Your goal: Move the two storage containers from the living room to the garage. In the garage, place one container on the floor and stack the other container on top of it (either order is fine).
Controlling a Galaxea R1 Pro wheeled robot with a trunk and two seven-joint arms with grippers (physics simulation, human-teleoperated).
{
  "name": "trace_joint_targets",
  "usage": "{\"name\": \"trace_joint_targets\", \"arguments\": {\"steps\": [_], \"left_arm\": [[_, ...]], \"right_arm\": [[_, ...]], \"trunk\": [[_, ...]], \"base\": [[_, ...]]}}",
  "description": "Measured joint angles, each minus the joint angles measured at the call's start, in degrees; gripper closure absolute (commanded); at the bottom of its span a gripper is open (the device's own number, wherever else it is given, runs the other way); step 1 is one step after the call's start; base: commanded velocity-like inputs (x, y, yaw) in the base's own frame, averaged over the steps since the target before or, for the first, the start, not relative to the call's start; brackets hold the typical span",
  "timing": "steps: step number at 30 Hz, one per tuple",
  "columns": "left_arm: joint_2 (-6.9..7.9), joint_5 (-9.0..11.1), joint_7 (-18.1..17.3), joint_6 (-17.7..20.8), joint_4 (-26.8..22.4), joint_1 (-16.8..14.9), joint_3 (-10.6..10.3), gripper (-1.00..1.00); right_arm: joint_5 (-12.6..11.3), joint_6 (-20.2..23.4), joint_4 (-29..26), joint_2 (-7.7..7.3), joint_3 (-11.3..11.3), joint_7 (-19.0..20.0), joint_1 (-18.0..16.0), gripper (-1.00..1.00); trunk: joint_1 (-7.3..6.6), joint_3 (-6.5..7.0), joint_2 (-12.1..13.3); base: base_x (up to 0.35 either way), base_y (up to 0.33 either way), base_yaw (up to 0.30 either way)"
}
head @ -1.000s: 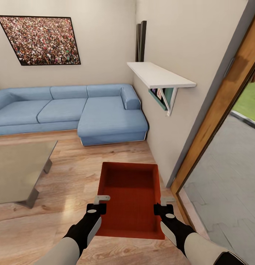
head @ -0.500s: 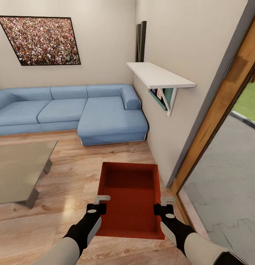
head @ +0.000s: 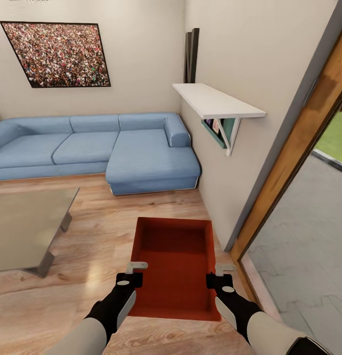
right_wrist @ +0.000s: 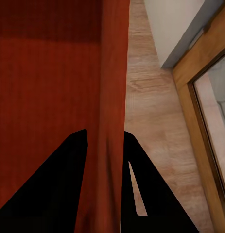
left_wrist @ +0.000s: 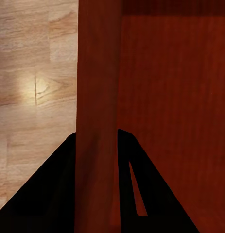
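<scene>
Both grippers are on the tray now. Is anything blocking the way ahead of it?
Yes. The storage container, clamped by the left gripper and right gripper, faces the blue sofa ahead, a glass table at left and a wall at right. The garage is not in view.

No legible text, label, number or sign on anything here.

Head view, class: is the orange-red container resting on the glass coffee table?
No, the container is held over the wood floor by both grippers, apart from the table.
</scene>
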Motion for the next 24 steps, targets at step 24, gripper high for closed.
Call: {"name": "trace_joint_targets", "arguments": {"steps": [24], "left_arm": [[0.0,0.0,0.0,-0.2,0.0,0.0,0.0,1.0]], "right_arm": [[0.0,-0.2,0.0,-0.02,0.1,0.0,0.0,1.0]], "trunk": [[0.0,0.0,0.0]], "base": [[0.0,0.0,0.298]]}}
